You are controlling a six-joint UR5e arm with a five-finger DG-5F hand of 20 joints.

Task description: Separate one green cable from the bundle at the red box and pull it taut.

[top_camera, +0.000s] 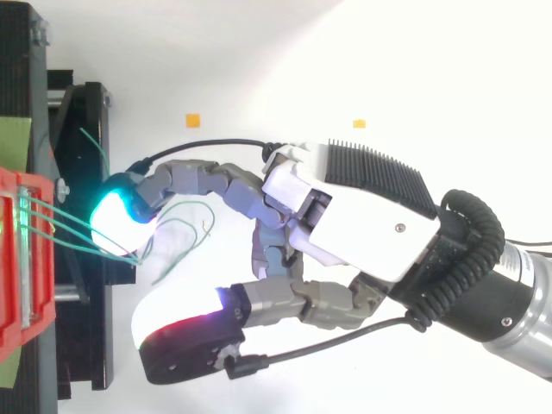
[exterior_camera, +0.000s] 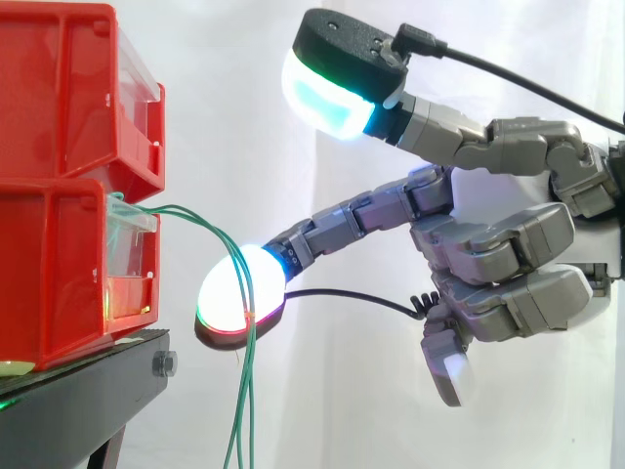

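Two red bins are stacked at the front edge of a black stand (exterior_camera: 88, 391), the upper red bin (exterior_camera: 59, 98) resting on the lower red bin (exterior_camera: 49, 274). A bundle of thin green cables (exterior_camera: 239, 401) is seen leaving the clear front of the lower bin, arching outward just past the stand's edge and hanging down beside it. The robot hand (exterior_camera: 488, 244) is held level with the lower bin, released and spread. One straight finger is stretched towards the bundle, and its glowing fingertip pad (exterior_camera: 239, 293) is laid against the cables where they turn downward. The thumb pad (exterior_camera: 322, 98) is held high and well apart from the cables, with nothing pinched. The remaining fingers are folded downward beneath the palm, and nothing is held in them.
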